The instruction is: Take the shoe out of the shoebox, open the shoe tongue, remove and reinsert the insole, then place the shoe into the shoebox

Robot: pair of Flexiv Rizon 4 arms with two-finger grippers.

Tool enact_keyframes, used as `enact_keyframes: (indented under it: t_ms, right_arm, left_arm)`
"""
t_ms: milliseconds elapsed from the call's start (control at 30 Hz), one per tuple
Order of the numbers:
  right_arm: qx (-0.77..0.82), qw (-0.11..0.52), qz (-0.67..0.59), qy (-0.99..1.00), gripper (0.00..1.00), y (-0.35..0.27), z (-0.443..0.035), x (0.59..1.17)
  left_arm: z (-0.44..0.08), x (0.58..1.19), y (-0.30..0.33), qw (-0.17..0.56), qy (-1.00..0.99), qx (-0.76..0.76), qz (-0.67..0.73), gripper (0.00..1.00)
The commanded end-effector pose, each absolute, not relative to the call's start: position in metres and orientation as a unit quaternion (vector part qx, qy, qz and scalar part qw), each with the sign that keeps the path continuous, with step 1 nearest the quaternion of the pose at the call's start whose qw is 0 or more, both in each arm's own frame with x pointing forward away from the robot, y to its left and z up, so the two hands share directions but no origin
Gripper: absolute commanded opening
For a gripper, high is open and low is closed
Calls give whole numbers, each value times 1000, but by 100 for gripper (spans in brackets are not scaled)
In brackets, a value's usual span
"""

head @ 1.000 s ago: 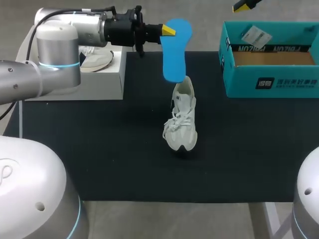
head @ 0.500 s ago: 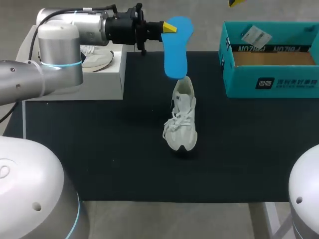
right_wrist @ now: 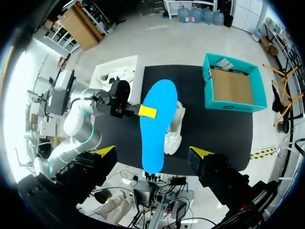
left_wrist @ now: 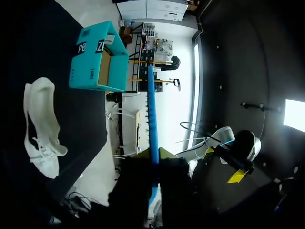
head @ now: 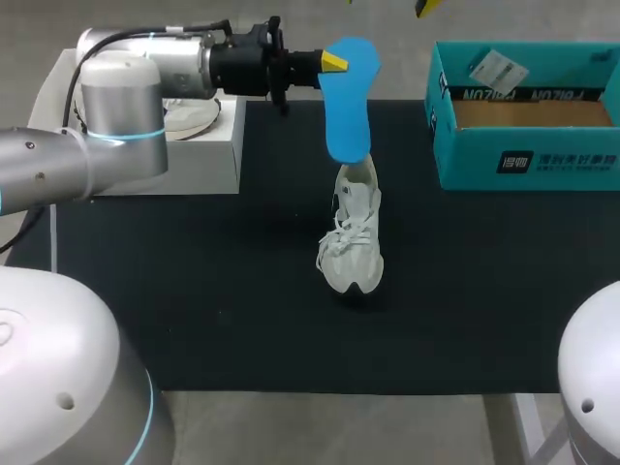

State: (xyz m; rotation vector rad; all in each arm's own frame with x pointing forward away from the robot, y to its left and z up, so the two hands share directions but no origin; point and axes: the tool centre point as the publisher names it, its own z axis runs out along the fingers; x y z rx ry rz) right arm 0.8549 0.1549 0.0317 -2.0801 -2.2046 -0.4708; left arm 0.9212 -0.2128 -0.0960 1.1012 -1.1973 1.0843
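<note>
My left gripper [head: 332,62] is shut on the toe end of a blue insole [head: 349,102], which hangs upright in the air with its lower end just above the heel opening of a white sneaker [head: 352,237]. The sneaker stands on the black mat, toe toward the near edge, laces loose. The open teal shoebox [head: 528,116] sits at the far right. In the left wrist view the insole [left_wrist: 151,109] runs edge-on out of the gripper [left_wrist: 153,153]. My right gripper [right_wrist: 152,153] hangs open high above the table, over the insole [right_wrist: 155,124] and sneaker [right_wrist: 175,128]; one yellow fingertip [head: 426,8] shows in the head view.
A white box [head: 184,145] holding a second white shoe [head: 189,114] stands at the far left, behind my left arm. A paper tag [head: 496,68] lies inside the shoebox. The black mat [head: 213,291] covers the table.
My left gripper has carried the insole slightly to the right, over the sneaker's heel. The right gripper's yellow tip has drifted left along the top of the head view.
</note>
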Motion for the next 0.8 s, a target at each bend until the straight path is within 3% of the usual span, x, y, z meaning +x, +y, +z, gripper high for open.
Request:
enact_keyframes:
  t_ms: [33, 367, 800]
  right_arm:
    - [-683, 18, -120, -720, 100, 165, 28, 862]
    - [-697, -12, -76, -713, 100, 181, 14, 861]
    - [-724, -7, -65, -686, 100, 175, 3, 870]
  left_arm:
    - [-92, 921, -213, 556, -510, 469, 459, 0]
    - [-96, 923, -215, 550, -508, 479, 459, 0]
    - [-97, 915, -211, 568, -499, 472, 453, 0]
